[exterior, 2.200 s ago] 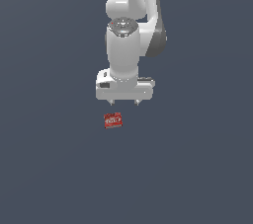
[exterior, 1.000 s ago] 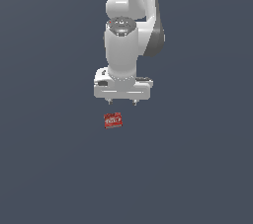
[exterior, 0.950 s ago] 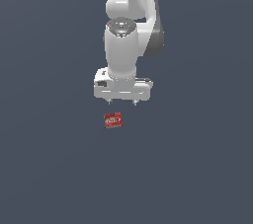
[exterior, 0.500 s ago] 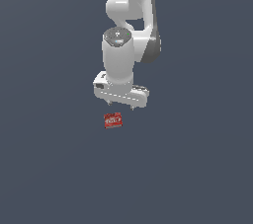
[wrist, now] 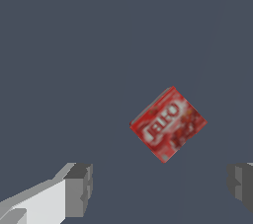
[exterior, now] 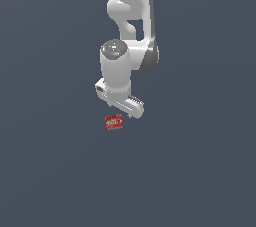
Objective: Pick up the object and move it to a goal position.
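The object, a small red box (exterior: 114, 121) with white lettering, lies flat on the dark grey floor. In the wrist view the box (wrist: 168, 124) sits turned at an angle, beyond the fingers. My white gripper (exterior: 122, 112) hangs just above the box, a little toward the exterior view's right. It is open and empty: the two grey fingertips (wrist: 79, 190) stand far apart in the wrist view, and the box is not between them.
The floor (exterior: 200, 171) is plain dark grey. The white arm (exterior: 131, 16) rises above the gripper toward the top of the exterior view.
The gripper has come down toward the box and turned about its axis, so the hand now stands slanted. The box has not moved.
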Controlling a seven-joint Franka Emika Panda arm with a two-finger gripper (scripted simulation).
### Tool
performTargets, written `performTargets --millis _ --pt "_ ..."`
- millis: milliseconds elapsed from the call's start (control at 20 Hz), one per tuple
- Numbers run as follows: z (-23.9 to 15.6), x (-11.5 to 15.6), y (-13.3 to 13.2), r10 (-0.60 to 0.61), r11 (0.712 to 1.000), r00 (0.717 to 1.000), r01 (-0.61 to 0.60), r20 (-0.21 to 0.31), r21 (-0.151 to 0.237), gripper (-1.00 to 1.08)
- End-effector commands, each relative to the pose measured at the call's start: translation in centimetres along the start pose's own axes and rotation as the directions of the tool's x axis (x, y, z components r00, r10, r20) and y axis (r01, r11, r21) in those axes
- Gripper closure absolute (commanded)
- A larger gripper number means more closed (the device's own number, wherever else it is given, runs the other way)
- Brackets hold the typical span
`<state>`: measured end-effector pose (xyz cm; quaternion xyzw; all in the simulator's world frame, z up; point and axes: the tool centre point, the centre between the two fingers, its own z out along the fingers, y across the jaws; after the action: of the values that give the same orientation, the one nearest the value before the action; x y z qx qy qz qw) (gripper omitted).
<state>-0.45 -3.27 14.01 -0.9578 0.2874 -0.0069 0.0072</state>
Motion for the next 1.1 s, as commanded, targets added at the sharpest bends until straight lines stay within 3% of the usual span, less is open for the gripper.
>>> performTargets --millis 0,200,450,1050 --pt "0.8 0.1 0.3 0.081 0.997 0.997 -0.081 0.003 0.000 -0.92" --pt "2.0 0.2 0.8 0.206 0.979 0.979 -0.206 0.006 -0.002 -0.92" --pt "3.4 0.4 1.5 0.358 0.934 0.934 -0.358 0.008 -0.006 -0.92" --pt "6.4 0.7 3.2 0.644 0.765 0.765 -0.644 0.000 -0.016 -0.92"
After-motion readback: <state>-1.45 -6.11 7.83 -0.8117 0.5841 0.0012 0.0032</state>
